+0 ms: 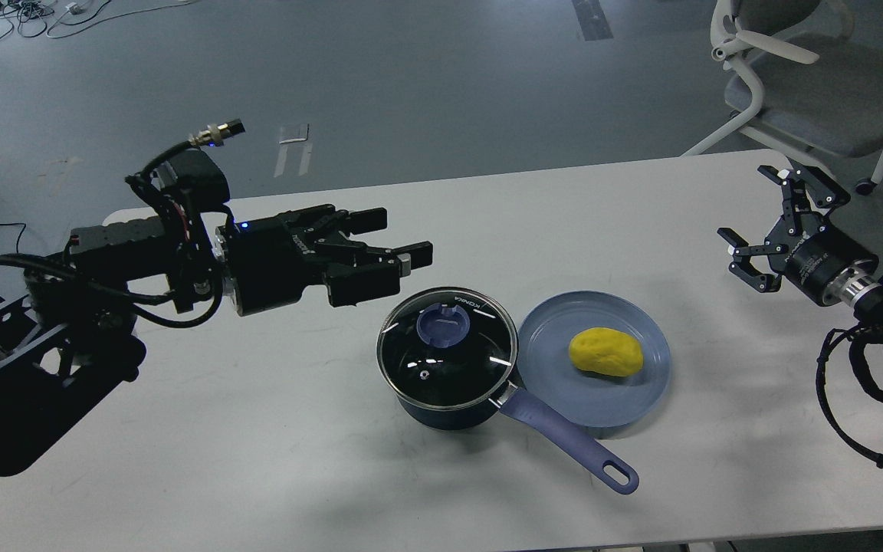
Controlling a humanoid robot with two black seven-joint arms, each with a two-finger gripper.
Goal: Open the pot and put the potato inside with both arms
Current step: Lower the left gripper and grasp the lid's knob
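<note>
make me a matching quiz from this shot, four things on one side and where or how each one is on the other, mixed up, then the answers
Things:
1. potato
2. lid
3. left gripper
4. right gripper

Places or states:
A. closed on the pot
B. open, out by the table's right edge, holding nothing
C. lying on the blue plate
D. open, in the air up and to the left of the pot

Pairs: 1-C, 2-A, 3-D, 4-B
</note>
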